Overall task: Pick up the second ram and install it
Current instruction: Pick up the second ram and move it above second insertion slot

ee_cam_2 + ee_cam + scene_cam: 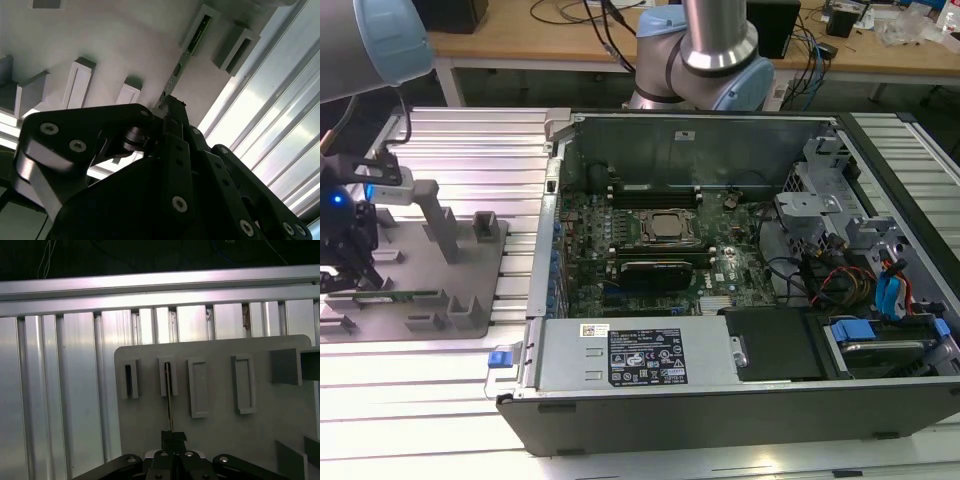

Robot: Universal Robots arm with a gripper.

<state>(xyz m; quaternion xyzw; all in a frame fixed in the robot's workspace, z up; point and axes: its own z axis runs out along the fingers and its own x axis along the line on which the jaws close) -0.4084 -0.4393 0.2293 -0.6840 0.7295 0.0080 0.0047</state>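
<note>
The black gripper (pixel 173 436) is clamping the near end of the second ram (pixel 169 405), which is standing on edge in a slotted holder on the grey fixture plate (pixel 225 440). In the exterior view, the plate is lying left of the open computer case (pixel 720 130).

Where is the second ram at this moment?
The ram sits on the grey plate at the exterior view's left, beside the open computer case, with the gripper shut on one end.

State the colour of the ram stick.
The ram stick is green; exterior view shows it best.
</note>
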